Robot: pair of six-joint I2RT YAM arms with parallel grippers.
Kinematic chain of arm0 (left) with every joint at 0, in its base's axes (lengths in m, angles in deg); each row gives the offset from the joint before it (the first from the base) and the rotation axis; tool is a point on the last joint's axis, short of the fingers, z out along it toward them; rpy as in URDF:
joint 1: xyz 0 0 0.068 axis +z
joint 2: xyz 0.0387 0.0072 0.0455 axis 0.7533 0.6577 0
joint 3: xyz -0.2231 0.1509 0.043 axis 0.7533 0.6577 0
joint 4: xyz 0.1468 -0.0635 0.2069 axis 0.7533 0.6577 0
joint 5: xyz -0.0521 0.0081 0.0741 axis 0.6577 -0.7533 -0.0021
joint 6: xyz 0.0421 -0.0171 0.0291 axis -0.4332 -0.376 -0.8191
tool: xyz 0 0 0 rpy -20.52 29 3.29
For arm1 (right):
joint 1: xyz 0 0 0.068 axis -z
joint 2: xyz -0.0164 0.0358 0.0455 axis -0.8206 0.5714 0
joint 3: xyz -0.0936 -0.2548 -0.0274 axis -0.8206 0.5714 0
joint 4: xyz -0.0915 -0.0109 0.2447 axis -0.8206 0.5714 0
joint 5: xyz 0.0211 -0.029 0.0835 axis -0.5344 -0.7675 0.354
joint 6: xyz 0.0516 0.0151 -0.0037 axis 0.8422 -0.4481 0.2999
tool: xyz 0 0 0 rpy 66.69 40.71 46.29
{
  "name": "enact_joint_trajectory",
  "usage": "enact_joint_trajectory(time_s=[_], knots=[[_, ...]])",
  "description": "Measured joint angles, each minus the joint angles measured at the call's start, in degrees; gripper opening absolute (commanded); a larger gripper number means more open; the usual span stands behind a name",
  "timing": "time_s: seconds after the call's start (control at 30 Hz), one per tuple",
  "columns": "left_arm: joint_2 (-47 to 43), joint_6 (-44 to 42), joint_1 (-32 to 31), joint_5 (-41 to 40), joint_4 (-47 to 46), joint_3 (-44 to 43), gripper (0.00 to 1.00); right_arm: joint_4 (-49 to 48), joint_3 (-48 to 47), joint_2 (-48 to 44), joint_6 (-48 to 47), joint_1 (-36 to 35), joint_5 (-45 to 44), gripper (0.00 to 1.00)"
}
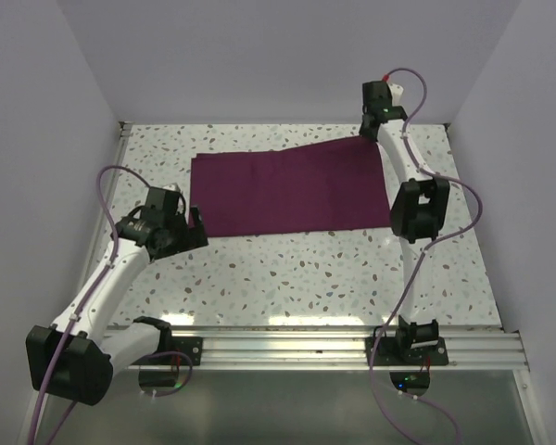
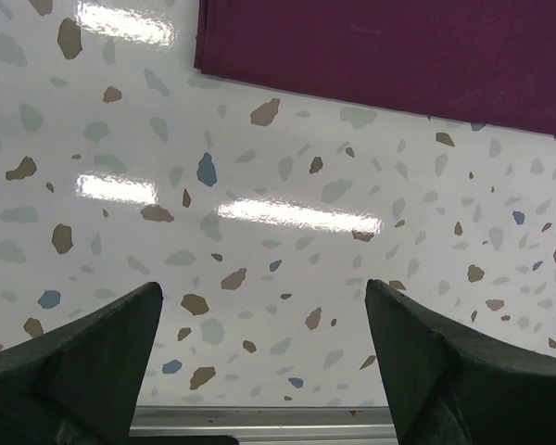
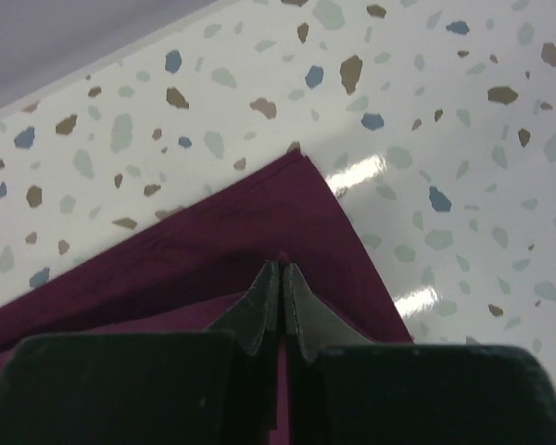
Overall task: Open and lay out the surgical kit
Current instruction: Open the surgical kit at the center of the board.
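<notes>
Cloth wrap (image 1: 292, 190), far-right corner pinched in right jaws, left jaws apart beside it

left end effector (image 2: 263, 287): jaws wide apart | right end effector (image 3: 281, 278): pinched closed (arm stretched forward)

**Speckled table inside plain pale walls**

The table (image 1: 306, 269) has a glossy white top flecked with brown, grey-green and blue chips. Plain lilac-grey walls close it in on three sides: a back wall (image 1: 287, 56) along the far edge, and a left wall (image 1: 37, 139) and a right wall (image 1: 528, 139) along the side edges. A thin metal strip (image 1: 120, 144) runs down the left edge from the far left corner. A ribbed aluminium rail (image 1: 287, 348) lies along the near edge, with a dull grey-green surface (image 1: 287, 408) beyond and below it. Overhead light shows as bright white streaks (image 2: 296, 215) on the tabletop, and as a softer sheen near the near edge in the top view.
</notes>
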Motion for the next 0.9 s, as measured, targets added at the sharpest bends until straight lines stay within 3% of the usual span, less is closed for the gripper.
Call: enact_joint_trajectory(time_s=[0.2, 0.37, 0.47, 0.6, 0.73, 0.8, 0.83, 0.87, 0.9], knots=[[-1.31, -0.33, 0.00, 0.00, 0.48, -1.27, 0.97, -0.42, 17.14, -11.15, 0.87, -2.89, 4.92, 0.00], [1.92, -0.35, 0.00, -0.02, 0.50, -5.68, 0.97, -1.90, 37.24, -24.90, 2.14, -10.45, 11.54, 0.00], [6.84, -0.50, 0.02, -0.20, 0.13, -10.58, 0.97, -0.66, 53.22, -39.89, 3.74, -16.31, 16.11, 0.00], [14.25, -1.44, 0.22, -0.44, -0.33, -19.37, 0.97, 5.70, 69.99, -66.16, 6.21, -17.55, 19.17, 0.00], [20.02, -1.64, 0.72, -0.42, -1.03, -27.61, 0.97, 17.03, 79.91, -91.82, 9.16, -15.91, 19.45, 0.00], [22.08, -1.64, 0.81, -0.35, -1.55, -30.49, 0.96, 22.80, 83.12, -99.58, 10.08, -15.93, 19.82, 0.00], [22.73, -1.64, 0.81, -0.17, -1.88, -31.28, 0.96, 25.49, 84.89, -102.20, 10.38, -15.96, 20.26, 0.33], [23.19, -1.62, 0.81, 0.02, -2.16, -31.65, 0.96, 27.47, 86.73, -103.65, 10.88, -15.98, 21.14, 0.49], [23.45, -1.62, 0.81, 0.11, -2.51, -31.69, 0.96, 29.22, 88.28, -104.21, 10.97, -15.93, 21.70, 0.96]])
